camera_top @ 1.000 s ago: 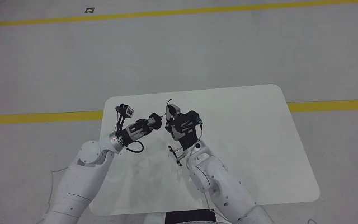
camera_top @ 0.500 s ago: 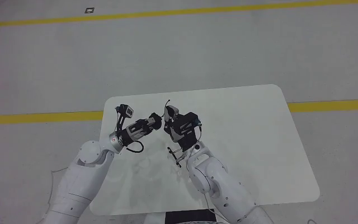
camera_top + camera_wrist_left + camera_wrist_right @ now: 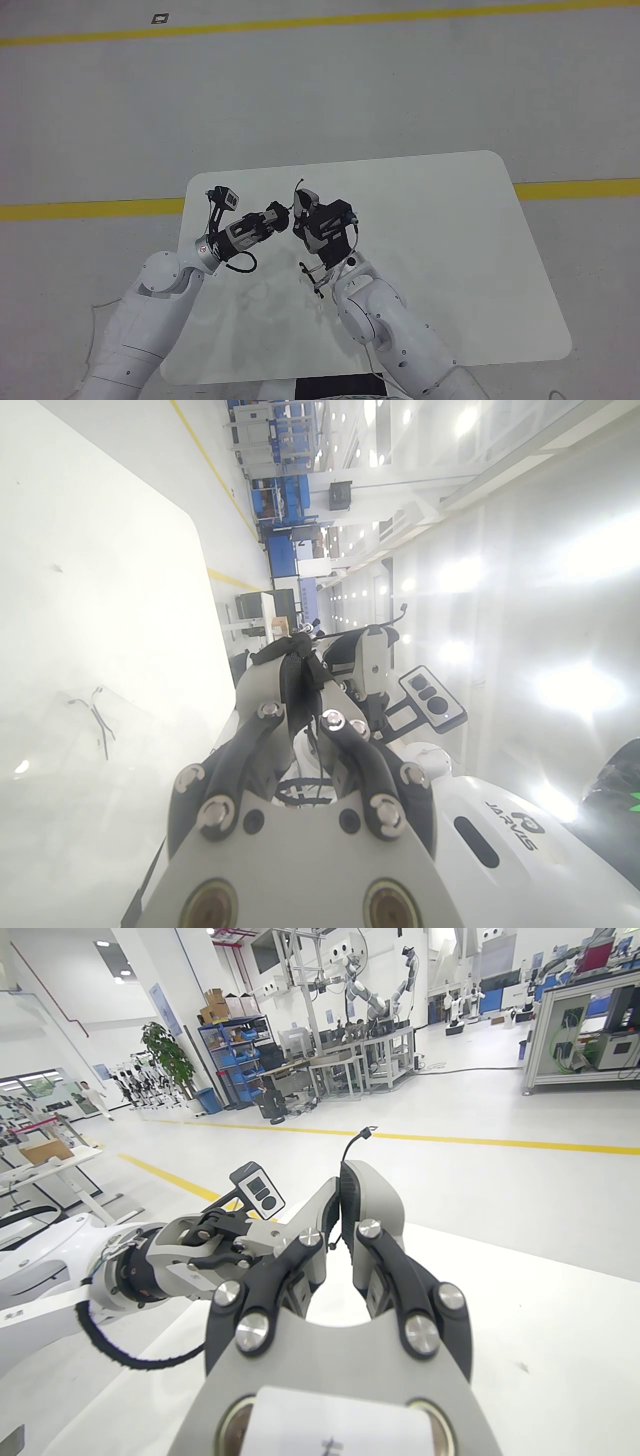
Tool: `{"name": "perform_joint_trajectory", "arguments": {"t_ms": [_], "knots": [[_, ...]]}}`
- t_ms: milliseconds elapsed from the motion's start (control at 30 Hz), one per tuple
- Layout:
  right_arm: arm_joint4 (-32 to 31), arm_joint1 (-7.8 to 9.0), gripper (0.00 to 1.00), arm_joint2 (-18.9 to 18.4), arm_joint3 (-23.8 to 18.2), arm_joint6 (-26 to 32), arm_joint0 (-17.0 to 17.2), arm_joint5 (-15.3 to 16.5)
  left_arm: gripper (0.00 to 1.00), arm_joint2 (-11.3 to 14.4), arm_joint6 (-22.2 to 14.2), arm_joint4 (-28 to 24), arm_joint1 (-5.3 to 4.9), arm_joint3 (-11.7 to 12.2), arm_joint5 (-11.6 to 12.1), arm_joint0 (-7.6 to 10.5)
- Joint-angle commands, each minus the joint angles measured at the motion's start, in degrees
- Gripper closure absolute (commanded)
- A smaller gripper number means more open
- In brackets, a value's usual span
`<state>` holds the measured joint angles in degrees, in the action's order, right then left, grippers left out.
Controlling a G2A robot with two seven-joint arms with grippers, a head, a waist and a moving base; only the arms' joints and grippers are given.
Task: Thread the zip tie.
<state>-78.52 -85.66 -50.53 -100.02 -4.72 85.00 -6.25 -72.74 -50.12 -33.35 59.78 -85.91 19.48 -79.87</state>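
Over the 10 o'clock part of the white rounded table (image 3: 450, 200), the right tool (image 3: 341, 1180) is clamped tight on the thin black plastic zip tie (image 3: 350, 1143), whose small head pokes past the fingertips toward 12 o'clock. The left tool (image 3: 282, 213), at its 9 o'clock, has its fingers pressed together where the tie's tail ends; whether it grips the tie I cannot tell. Thin dark strips (image 3: 315, 275) lie at 6 o'clock, and dark printed lettering (image 3: 510, 825) marks a white arm casing.

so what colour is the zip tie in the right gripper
Black; the zip tie shows best in the right wrist view.
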Motion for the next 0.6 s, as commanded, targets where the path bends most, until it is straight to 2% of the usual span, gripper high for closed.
{"name": "perform_joint_trajectory", "arguments": {"t_ms": [0, 567], "knots": [[-0.06, 0.01, 1.00, -0.02, -0.01, 0.14, 0.04, 0.09, 1.00, 0.00, 0.00, 0.00, 0.00, 0.00, 0.00, 0.00], [2.01, 0.22, 1.00, -0.58, -0.78, 0.23, 1.11, 2.60, 1.00, 0.00, 0.00, 0.00, 0.00, 0.00, 0.00, 0.00]]}}
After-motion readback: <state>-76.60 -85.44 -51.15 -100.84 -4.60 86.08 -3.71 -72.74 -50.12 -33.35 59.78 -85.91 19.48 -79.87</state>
